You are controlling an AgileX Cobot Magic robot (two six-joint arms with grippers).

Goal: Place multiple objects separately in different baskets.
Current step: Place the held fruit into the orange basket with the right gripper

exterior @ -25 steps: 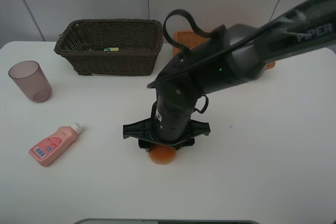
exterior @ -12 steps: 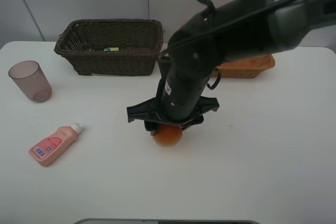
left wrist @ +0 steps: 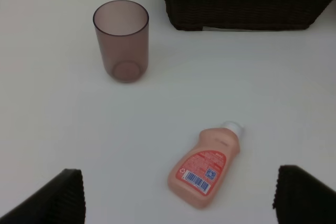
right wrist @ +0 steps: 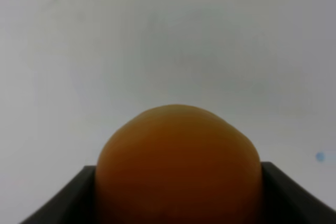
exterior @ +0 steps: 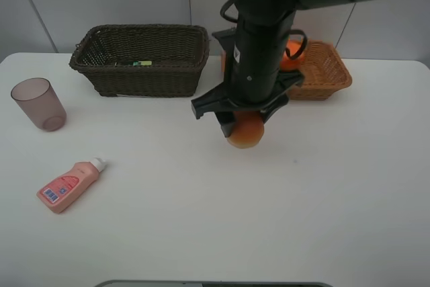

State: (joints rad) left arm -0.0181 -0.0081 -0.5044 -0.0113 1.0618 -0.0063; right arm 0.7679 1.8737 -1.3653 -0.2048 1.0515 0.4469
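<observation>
Since the earlier frame, the right gripper (exterior: 244,128) has been raised and carried toward the light tan basket (exterior: 330,75). It is clamped on the red-orange round fruit (exterior: 246,134), and another orange fruit (exterior: 293,57) is half hidden behind the arm. In the left wrist view, the left gripper (left wrist: 181,211) is seen spread wide and empty over the pink bottle (left wrist: 206,170), its fingers cut off. In the right wrist view, the blurred fruit is wedged between dark fingers (right wrist: 58,200).

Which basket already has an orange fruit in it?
The shallow light tan basket on the right holds an orange fruit; the dark brown basket shows only something small and green.
</observation>
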